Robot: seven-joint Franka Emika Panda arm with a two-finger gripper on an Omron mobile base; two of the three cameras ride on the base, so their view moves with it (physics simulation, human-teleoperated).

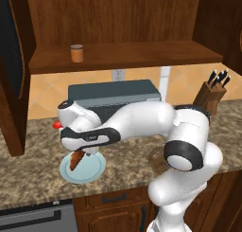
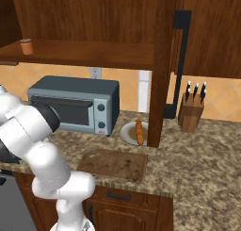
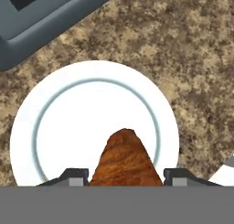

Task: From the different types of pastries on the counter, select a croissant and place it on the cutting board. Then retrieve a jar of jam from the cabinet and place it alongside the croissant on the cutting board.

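Brown croissant (image 3: 125, 159) half-hidden between pincer (image 3: 125, 176) fingertips

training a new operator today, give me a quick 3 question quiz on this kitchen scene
1. True or false: the croissant already lies on the cutting board.
2. Multiple choice: the jar of jam stands A) on the cabinet shelf, B) on the counter, C) on top of the toaster oven.
3. Fill in: the long stick pastry lies on a round ____ on the counter.

Key:
1. False. The croissant sits between the tips of the gripper, over a round plate, and the board is bare.
2. A
3. plate
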